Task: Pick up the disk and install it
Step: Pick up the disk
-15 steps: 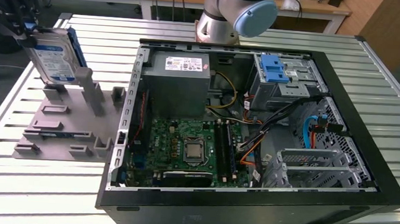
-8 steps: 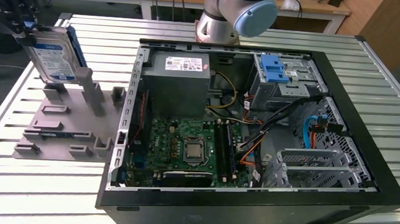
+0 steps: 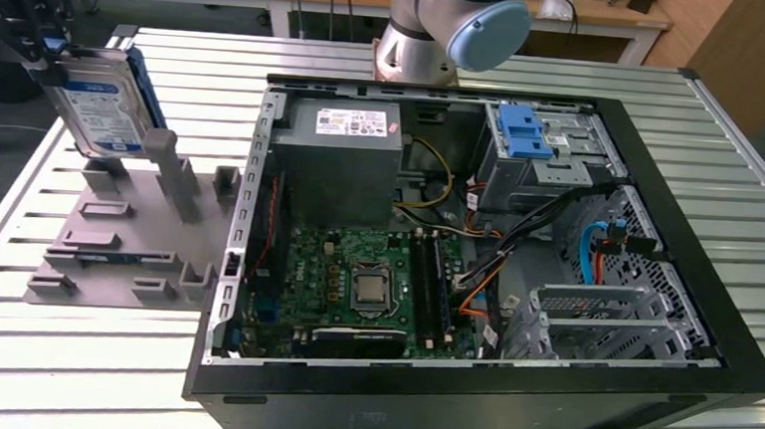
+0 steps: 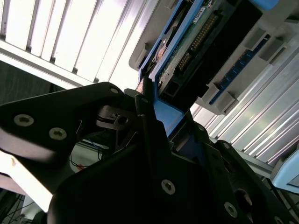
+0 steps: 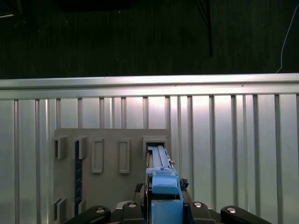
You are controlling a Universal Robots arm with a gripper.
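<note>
The disk is a flat silver-grey drive with a white-and-blue label on its face and blue carrier rails. My end effector is clamped on its blue-handled upper end. I hold the disk upright over the grey stand on the counter, at the exterior view's left of the open computer case.

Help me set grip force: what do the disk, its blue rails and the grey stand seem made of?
The disk: likely metal, with a silver-grey casing under a glossy, paper-like label. Its blue rails: probably moulded plastic, uniform in colour with a slight sheen. The grey stand: apparently matte plastic, evenly dull with blocky moulded posts; whether it is printed or moulded, I cannot tell.
</note>
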